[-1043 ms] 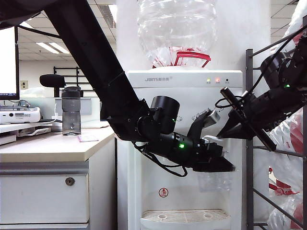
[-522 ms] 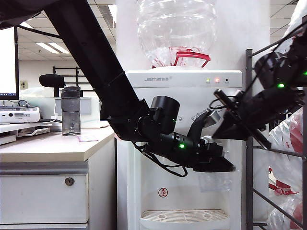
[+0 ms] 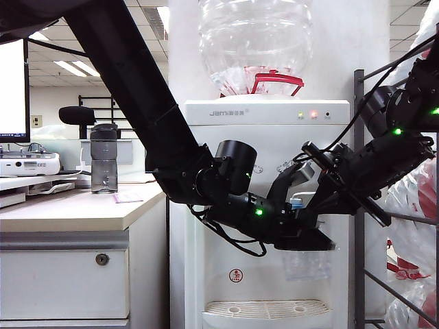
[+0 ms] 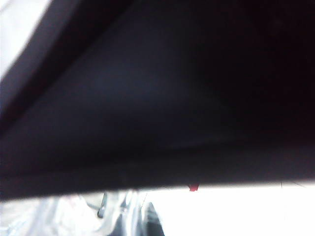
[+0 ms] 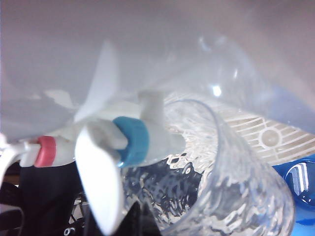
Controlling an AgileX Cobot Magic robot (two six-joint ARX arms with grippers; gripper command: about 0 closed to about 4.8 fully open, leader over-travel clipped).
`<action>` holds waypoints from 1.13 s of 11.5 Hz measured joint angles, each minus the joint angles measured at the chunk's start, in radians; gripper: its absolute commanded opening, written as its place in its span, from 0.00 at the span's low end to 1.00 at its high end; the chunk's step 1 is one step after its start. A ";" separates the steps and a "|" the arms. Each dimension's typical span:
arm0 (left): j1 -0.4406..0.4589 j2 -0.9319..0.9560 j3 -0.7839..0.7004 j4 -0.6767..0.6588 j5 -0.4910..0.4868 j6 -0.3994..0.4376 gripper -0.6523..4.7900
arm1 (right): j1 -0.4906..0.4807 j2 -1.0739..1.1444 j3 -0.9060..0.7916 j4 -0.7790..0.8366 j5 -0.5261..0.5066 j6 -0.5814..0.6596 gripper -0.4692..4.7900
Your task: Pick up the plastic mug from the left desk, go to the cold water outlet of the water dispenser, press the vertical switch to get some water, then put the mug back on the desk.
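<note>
Office ceiling panel lights (image 3: 77, 68) glow behind a metal rack (image 3: 359, 199).

Office, panel ceiling lights (image 3: 68, 67), desk (image 3: 75, 212) with monitor (image 3: 12, 89), water dispenser (image 3: 264, 110)

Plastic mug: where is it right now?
In the exterior view the plastic mug hangs right of centre, held by the left claw below the cold water outlet, above the drip grille.
</note>
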 measured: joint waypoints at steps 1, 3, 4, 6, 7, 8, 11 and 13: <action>0.000 0.000 0.000 0.008 0.001 0.000 0.11 | -0.006 -0.011 0.000 -0.015 -0.019 -0.001 0.08; 0.000 -0.002 0.000 0.008 0.001 0.000 0.11 | -0.011 -0.047 0.000 -0.046 -0.026 -0.010 0.08; 0.000 -0.002 0.000 0.008 0.000 0.000 0.11 | -0.014 -0.084 0.000 -0.066 -0.029 -0.034 0.08; 0.000 -0.002 0.000 0.009 0.001 0.000 0.11 | -0.023 -0.139 0.000 -0.095 -0.032 -0.082 0.08; 0.000 -0.002 0.000 0.009 0.000 0.000 0.11 | -0.028 -0.163 0.000 -0.099 -0.027 -0.142 0.08; 0.000 -0.002 0.000 0.010 0.000 0.000 0.11 | -0.028 -0.169 0.000 -0.095 -0.022 -0.281 0.08; 0.000 -0.002 0.000 0.010 0.000 0.000 0.11 | -0.027 -0.164 -0.002 -0.095 -0.015 -0.469 0.08; 0.000 -0.002 0.000 0.010 0.000 0.000 0.11 | -0.027 -0.158 -0.002 -0.066 0.003 -0.507 0.08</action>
